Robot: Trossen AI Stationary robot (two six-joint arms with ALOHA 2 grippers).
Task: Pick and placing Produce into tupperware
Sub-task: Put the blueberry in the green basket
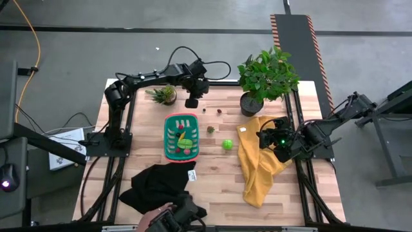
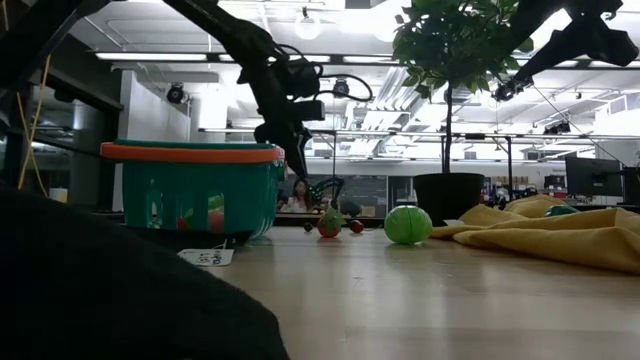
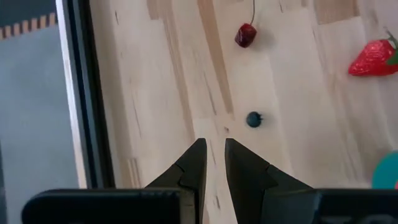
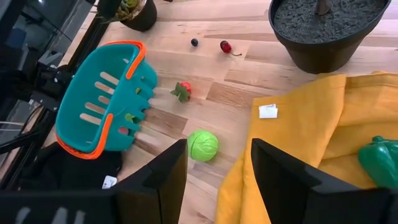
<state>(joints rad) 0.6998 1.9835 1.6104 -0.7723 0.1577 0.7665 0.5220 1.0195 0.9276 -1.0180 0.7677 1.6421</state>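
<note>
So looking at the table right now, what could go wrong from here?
The left gripper points at a tiny dark berry; its nearly closed fingers could nudge the berry so it rolls away. The cherry and strawberry lie loose nearby and may get knocked. The right gripper hangs open over the yellow cloth, whose folds might snag it or hide the green piece lying on them.

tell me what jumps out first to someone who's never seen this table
The teal basket with its red-pink rim sits mid-table, a few toy pieces already inside. To its right lie a green ball-shaped vegetable and a crumpled yellow cloth, over which the right gripper hangs with its fingers apart. The left gripper hovers at the far edge, fingers nearly together, near a tiny dark berry and a cherry.
</note>
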